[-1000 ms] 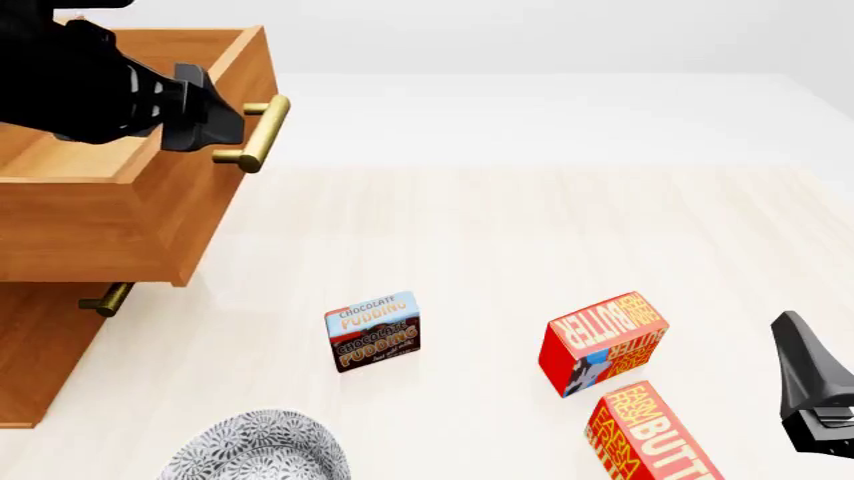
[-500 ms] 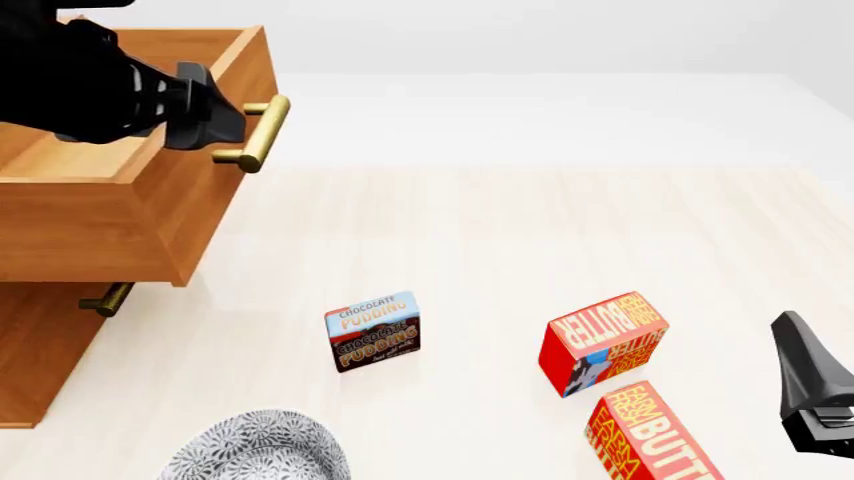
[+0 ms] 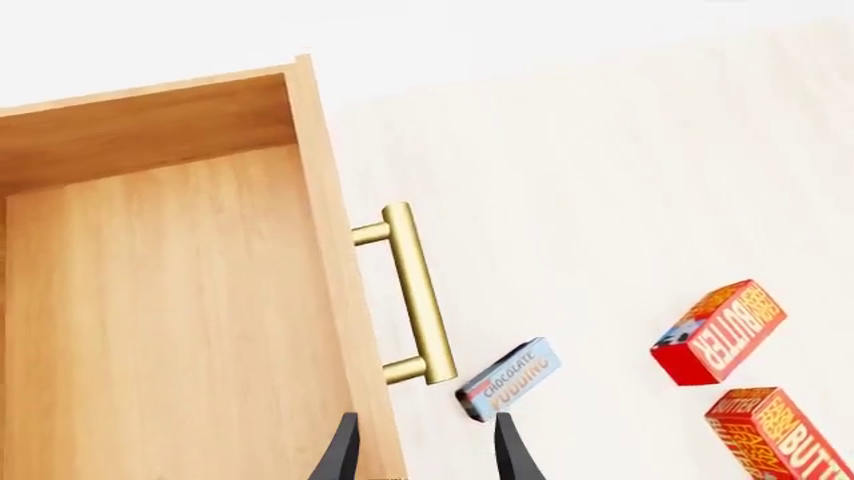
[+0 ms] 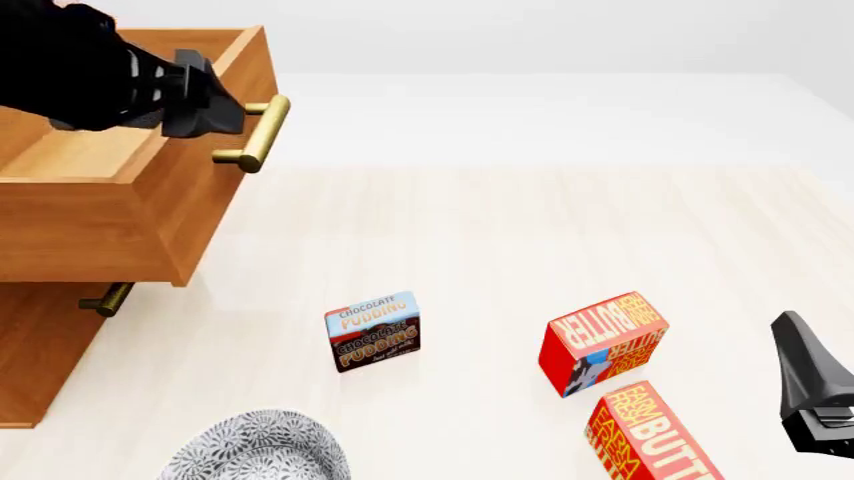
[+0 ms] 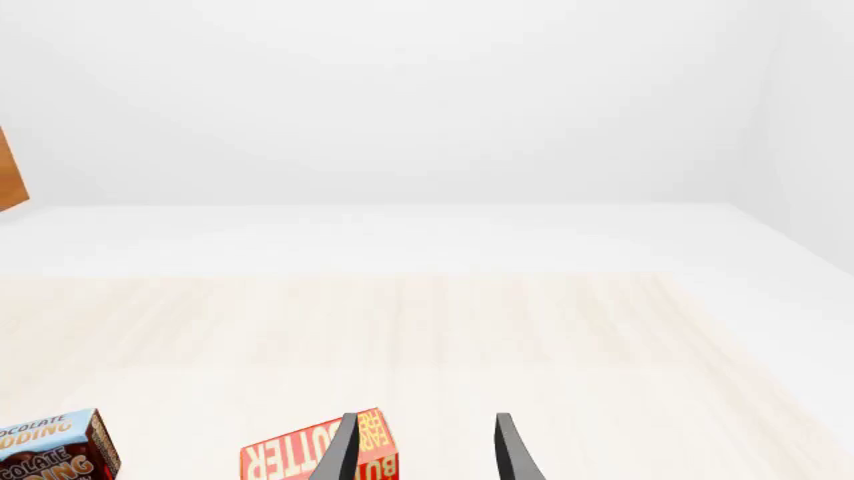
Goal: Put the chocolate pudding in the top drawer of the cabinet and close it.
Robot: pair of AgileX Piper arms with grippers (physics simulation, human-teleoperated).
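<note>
On the pale worktop (image 4: pixel 534 230), the chocolate pudding (image 4: pixel 374 331) is lying lower-centre, well below the spread left jaws (image 4: pixel 214 105) hovering by the open top drawer (image 4: pixel 120 190); right jaws (image 5: pixel 422 450) are also spread.

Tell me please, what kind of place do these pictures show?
Probably a simulated tabletop workspace, not a real room: a pale wooden table against blank white surroundings, an orange-brown wooden cabinet with its top drawer pulled open, and grocery boxes such as the light-blue-and-brown chocolate pudding box.
</note>
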